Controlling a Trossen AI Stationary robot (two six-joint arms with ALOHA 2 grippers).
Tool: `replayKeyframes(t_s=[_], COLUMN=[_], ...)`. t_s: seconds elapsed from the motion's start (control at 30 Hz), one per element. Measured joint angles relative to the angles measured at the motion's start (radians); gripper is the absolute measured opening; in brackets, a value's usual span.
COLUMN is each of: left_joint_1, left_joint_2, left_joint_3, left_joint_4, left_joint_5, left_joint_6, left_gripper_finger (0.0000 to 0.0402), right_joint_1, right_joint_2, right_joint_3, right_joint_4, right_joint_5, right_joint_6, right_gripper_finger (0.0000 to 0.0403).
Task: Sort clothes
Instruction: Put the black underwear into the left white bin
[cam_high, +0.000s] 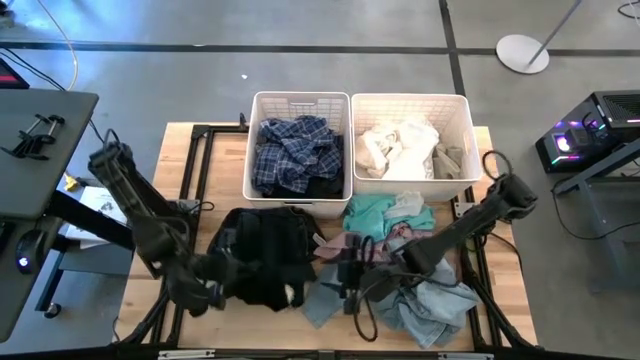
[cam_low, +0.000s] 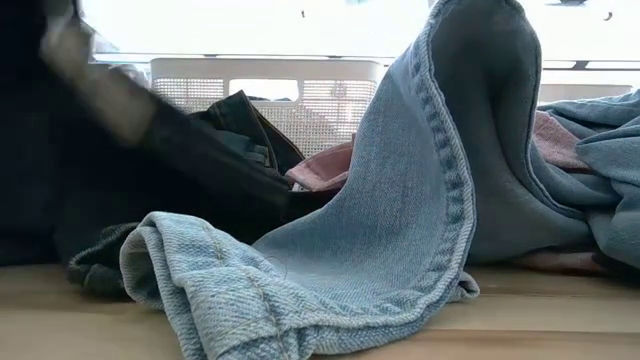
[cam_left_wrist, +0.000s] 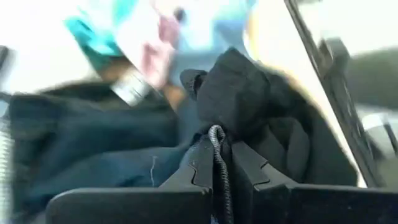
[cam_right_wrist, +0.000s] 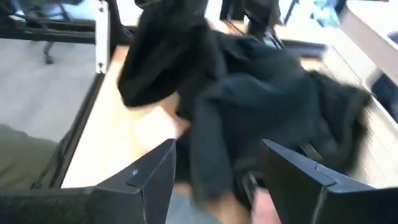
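A black garment (cam_high: 262, 255) lies bunched on the table in front of the left basket; it also shows in the low view (cam_low: 210, 165). My left gripper (cam_high: 215, 280) is shut on its left near part. My right gripper (cam_high: 348, 275) is open at the garment's right edge, with black cloth (cam_right_wrist: 249, 106) ahead of and between its fingers. A pile of teal (cam_high: 375, 212), pink (cam_high: 335, 247) and pale blue denim (cam_high: 430, 305) clothes lies to the right. Navy plaid cloth (cam_high: 295, 150) fills the left basket. White cloth (cam_high: 395, 145) and khaki cloth (cam_high: 447, 160) lie in the right basket. My left gripper pinches a bunched fold of the black garment (cam_left_wrist: 233, 106) between its two fingers, with a dark drawstring cord (cam_left_wrist: 216, 140) running down between them. The fingers come in high from the table's left side. The rest of the garment lies on the table. I cannot tell whether my right gripper touches the black cloth between its fingers.
Two white slatted baskets (cam_high: 262, 100) (cam_high: 465, 110) stand side by side at the table's far edge. A black frame (cam_high: 200, 135) borders the wooden tabletop. In the low view a denim fold (cam_low: 420, 220) stands up close to the camera. Bare wood (cam_high: 500, 290) shows at the right.
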Motion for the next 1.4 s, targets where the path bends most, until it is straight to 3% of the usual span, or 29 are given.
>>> replayKeyframes(t_s=[0.23,0.33,0.5,0.67,0.8,1.0,1.2,1.3,1.4], left_joint_1=[0.007,0.010,0.037,0.074,0.094,0.112,0.110,0.092,0.073], left_joint_2=[-0.099,-0.099,-0.081,-0.043,-0.007,-0.011,-0.064,-0.063,-0.061], left_joint_3=[0.000,0.000,0.000,0.000,0.000,0.000,0.001,-0.002,-0.039], left_joint_4=[0.140,0.199,0.232,0.260,0.307,0.270,-0.109,-0.246,-0.259], left_joint_5=[-0.170,-0.219,-0.246,-0.257,-0.270,-0.246,-0.156,-0.139,-0.146], left_joint_6=[0.110,0.163,0.207,0.233,0.260,0.188,-0.180,-0.315,-0.371], left_gripper_finger=[0.0006,0.0006,0.0006,0.0007,0.0024,0.0099,0.0182,0.0199,0.0203], right_joint_1=[-0.035,-0.069,-0.114,-0.157,-0.187,-0.206,-0.179,-0.175,-0.205], right_joint_2=[0.136,0.175,0.224,0.235,0.235,0.223,0.101,0.065,0.067], right_joint_3=[0.000,0.000,0.000,0.000,0.000,-0.002,0.099,0.213,0.323], right_joint_4=[0.358,0.506,0.725,0.819,0.831,0.792,0.553,0.409,0.332], right_joint_5=[0.026,-0.050,-0.164,-0.174,-0.178,-0.225,-0.039,0.164,0.326], right_joint_6=[-0.130,-0.191,-0.239,-0.251,-0.219,-0.222,-0.309,-0.391,-0.532], right_gripper_finger=[0.0218,0.0218,0.0218,0.0209,0.0155,0.0016,0.0011,0.0006,0.0009])
